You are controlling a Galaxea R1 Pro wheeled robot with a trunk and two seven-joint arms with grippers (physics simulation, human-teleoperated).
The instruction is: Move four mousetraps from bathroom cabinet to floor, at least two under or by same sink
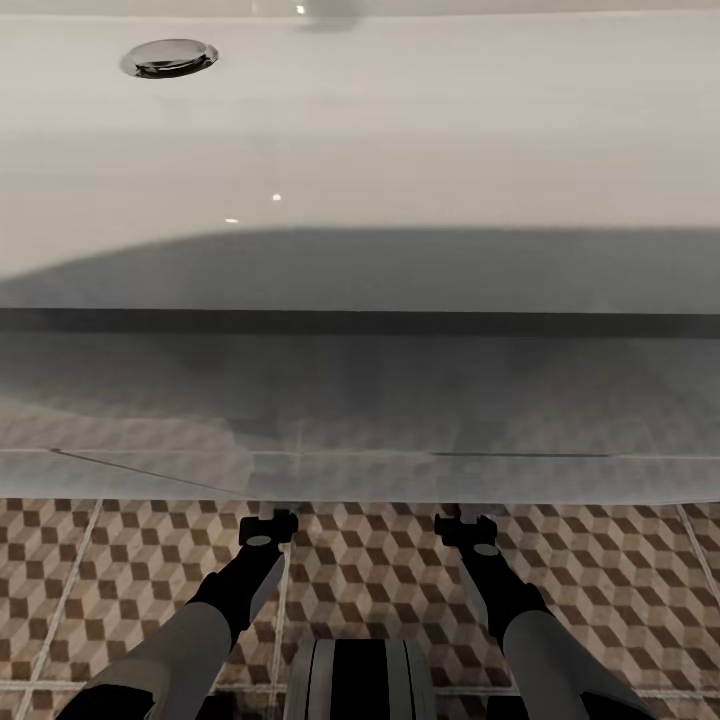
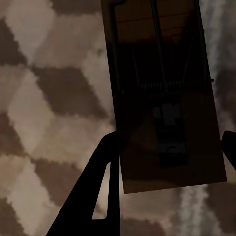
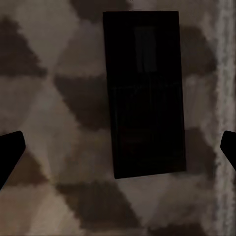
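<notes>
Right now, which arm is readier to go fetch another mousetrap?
Right, probably. The right gripper is open, clear of its mousetrap on the floor. The left gripper hugs the other mousetrap, perhaps gripping it.

Both arms reach under the sink [image 1: 360,150]; a mousetrap [image 3: 145,93] lies on the bathroom floor [image 3: 49,98].
</notes>
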